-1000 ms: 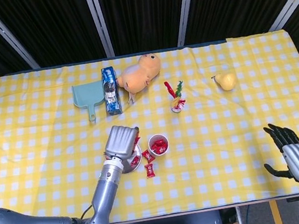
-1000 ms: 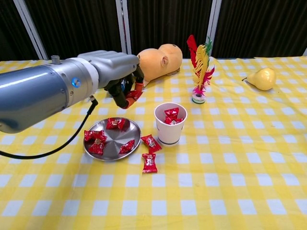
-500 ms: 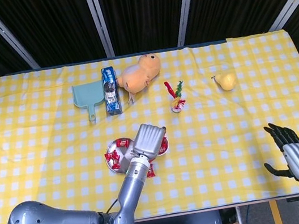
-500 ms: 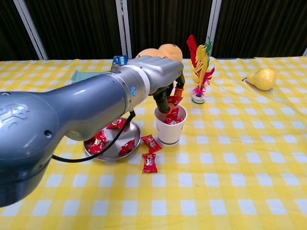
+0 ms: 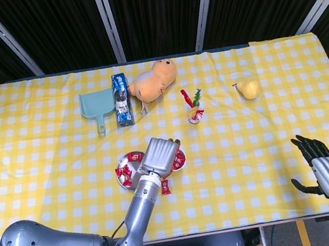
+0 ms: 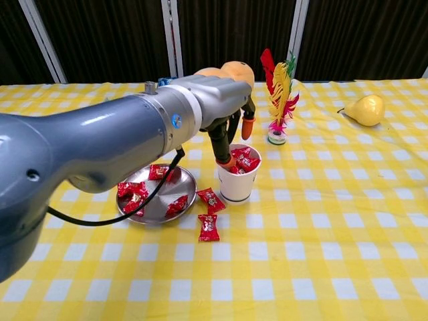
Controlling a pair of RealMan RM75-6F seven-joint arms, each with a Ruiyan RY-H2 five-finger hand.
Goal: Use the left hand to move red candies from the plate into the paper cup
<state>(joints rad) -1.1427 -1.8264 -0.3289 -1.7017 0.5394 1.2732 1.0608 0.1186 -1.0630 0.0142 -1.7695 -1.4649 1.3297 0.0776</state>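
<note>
Candies [image 6: 243, 160] filled the paper cup [image 6: 237, 181], and the left hand [image 6: 224, 110] hung right over it with fingers apart and nothing in them, likely because it had to let go there so a candy fell in. More red ones lay on the plate [image 6: 160, 208], and two sat on the cloth beside it. The right hand [image 5: 324, 169] rested far off, spread wide and holding nothing.

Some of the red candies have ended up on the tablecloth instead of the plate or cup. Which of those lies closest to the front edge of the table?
The lower loose candy, lying alone on the cloth in front of the paper cup. The other stray candy sits further back, right beside the plate rim.
</note>
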